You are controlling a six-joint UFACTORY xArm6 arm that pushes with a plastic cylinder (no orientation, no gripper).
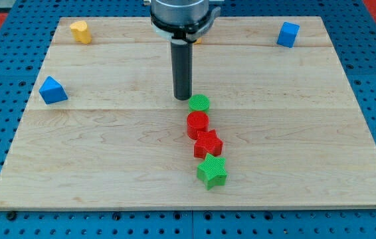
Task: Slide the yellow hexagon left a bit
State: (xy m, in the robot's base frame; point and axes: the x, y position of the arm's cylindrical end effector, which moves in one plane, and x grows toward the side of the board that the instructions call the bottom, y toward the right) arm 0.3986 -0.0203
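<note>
A yellow block [80, 31] stands near the board's top left corner; its shape is hard to make out, possibly a heart. A small yellow sliver [200, 40] shows behind the arm at the view's top centre, mostly hidden. My tip [183, 98] rests on the board's middle, just up and left of a green cylinder [199, 103], far right of and below the yellow block.
Below the green cylinder, a red cylinder [197, 123], a red star [208, 144] and a green star [212, 172] form a touching line. A blue triangle [52, 90] sits at the left, a blue cube [287, 34] at the top right.
</note>
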